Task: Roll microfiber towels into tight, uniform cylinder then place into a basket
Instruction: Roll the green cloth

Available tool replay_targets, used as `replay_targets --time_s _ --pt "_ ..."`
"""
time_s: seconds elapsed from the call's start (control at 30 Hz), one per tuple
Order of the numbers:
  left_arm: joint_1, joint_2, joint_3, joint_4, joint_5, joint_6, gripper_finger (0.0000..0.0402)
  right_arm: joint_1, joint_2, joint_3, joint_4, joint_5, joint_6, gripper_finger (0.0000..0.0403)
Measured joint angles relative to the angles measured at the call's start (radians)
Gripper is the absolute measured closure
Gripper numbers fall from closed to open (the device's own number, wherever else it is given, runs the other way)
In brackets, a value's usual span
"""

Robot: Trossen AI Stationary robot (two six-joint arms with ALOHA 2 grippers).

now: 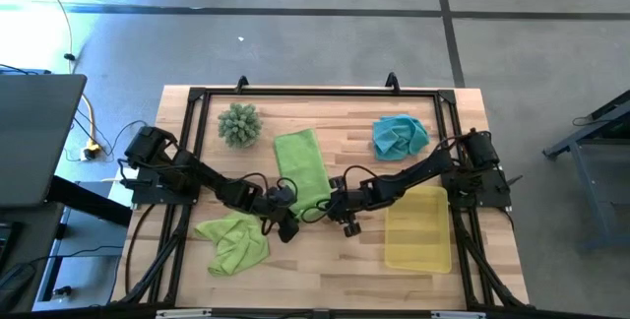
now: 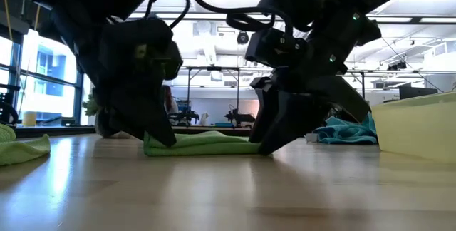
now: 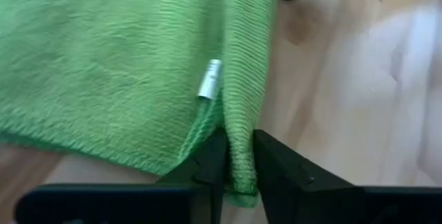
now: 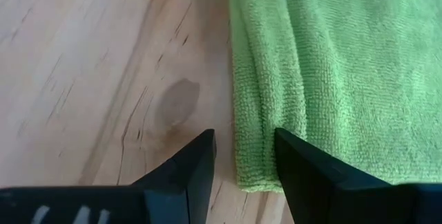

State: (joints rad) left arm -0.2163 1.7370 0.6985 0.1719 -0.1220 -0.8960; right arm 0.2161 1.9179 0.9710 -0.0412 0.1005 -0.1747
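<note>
A lime green microfiber towel (image 1: 302,166) lies as a long strip in the middle of the table. My left gripper (image 3: 239,172) is at its near end, shut on a raised fold of it. My right gripper (image 4: 245,162) stands open at the same near end from the right. Its fingers straddle the right end of the towel's thick near edge (image 4: 266,113); whether they touch it I cannot tell. A second lime towel (image 1: 234,243) lies crumpled at the near left. A teal towel (image 1: 400,135) lies bunched at the far right. The yellow basket (image 1: 418,227) sits at the near right. My left gripper pinches a raised crosswise fold (image 3: 240,134) at the lime green towel's near end between its two fingers. The fingers slant down from the near left. The fold fills the narrow gap between them, while the remainder of the towel stays flat on the table.
A spiky green plant ball (image 1: 239,124) sits at the far left. A black frame (image 1: 315,93) runs around the tabletop. Bare wood shows between the two lime towels and in front of the grippers.
</note>
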Motion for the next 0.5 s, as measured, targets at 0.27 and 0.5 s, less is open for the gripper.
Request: replay_targets --time_s 0.27,0.5 --pt "0.008 -0.001 0.12 -0.106 0.166 0.286 0.027 0.0 0.002 -0.001 -0.004 0.0 0.021 0.0259" --pt "0.011 -0.003 0.329 -0.684 0.082 0.436 0.0255 0.0 0.003 -0.002 -0.005 0.0 0.044 0.0259"
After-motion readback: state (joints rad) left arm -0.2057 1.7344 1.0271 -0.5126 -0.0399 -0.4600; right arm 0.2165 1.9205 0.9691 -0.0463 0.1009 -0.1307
